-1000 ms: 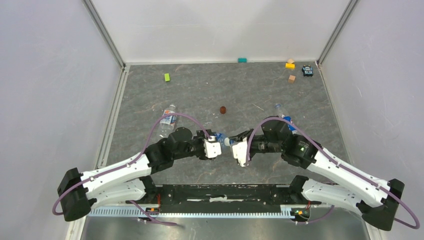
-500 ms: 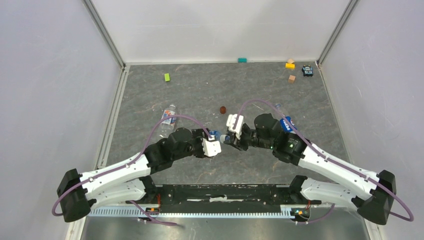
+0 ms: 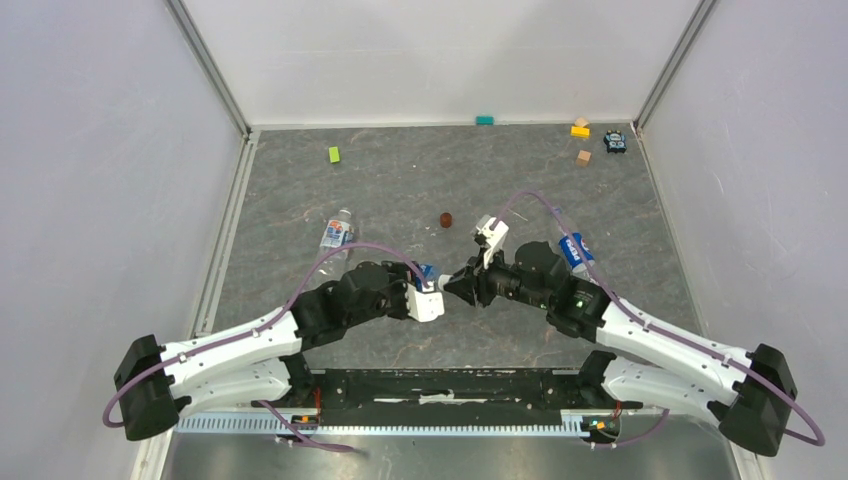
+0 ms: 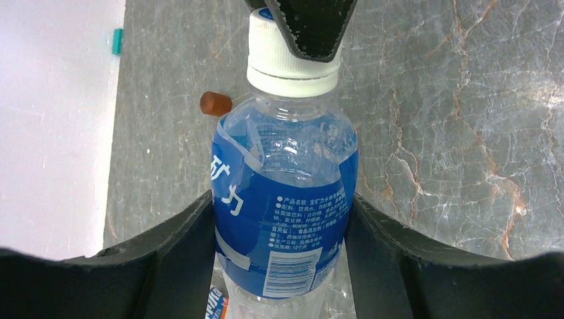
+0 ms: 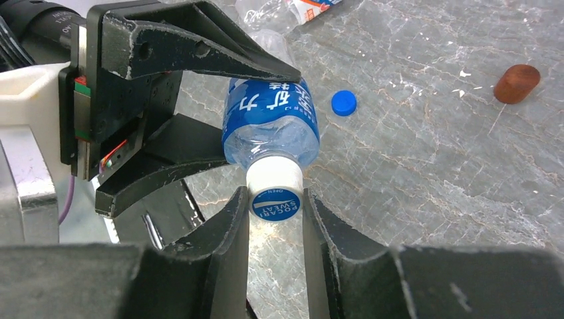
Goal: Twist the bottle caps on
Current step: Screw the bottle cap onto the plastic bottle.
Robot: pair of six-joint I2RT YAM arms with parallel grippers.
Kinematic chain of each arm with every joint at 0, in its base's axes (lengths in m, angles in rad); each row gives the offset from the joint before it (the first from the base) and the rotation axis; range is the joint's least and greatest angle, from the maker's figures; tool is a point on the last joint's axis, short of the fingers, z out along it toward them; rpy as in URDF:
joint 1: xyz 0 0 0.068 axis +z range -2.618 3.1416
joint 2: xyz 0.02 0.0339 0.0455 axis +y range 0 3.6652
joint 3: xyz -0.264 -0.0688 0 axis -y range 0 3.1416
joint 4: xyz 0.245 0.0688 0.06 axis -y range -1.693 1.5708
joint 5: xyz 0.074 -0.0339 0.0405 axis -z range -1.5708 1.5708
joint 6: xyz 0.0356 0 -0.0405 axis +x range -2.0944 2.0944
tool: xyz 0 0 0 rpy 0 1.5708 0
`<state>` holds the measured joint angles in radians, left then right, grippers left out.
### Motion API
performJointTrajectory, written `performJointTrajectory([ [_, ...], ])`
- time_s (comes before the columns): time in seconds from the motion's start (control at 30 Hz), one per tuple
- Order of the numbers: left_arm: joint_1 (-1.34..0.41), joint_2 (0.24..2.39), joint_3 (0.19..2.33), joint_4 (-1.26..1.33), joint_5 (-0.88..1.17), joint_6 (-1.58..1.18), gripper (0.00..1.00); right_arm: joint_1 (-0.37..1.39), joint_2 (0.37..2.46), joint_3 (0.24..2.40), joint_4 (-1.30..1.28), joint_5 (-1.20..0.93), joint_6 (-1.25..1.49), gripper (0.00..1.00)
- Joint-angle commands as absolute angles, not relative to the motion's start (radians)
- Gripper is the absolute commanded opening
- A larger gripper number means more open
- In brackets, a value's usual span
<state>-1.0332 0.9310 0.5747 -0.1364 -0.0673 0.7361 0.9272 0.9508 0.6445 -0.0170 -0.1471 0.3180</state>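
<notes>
My left gripper is shut on a clear bottle with a blue-and-white label and holds it on its side above the table. A whitish-blue cap sits on the bottle's neck. My right gripper is shut on this cap, one finger on each side. In the top view both grippers meet at the table's middle, left, right. A solid blue cap lies loose on the table. Two more bottles lie at the left and the right.
A dark red-brown short cylinder lies just beyond the grippers. Toy blocks sit near the back wall: green, teal, yellow, tan, and a dark toy.
My right wrist has rolled round at the bottle's neck, its white housing swinging from the near side to the far side. My left gripper has held the bottle almost still.
</notes>
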Motion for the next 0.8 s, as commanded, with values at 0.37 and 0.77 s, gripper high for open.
performJointTrajectory([
  [0.37,-1.044,0.931,0.618,-0.046,0.029,0.722,0.02,0.926,0.758,0.684,-0.171,-0.276,-0.501,0.62],
  [0.77,-1.045,0.95,0.639,-0.071,0.109,0.688,0.02,0.926,0.739,0.719,-0.293,-0.422,-0.943,0.62],
])
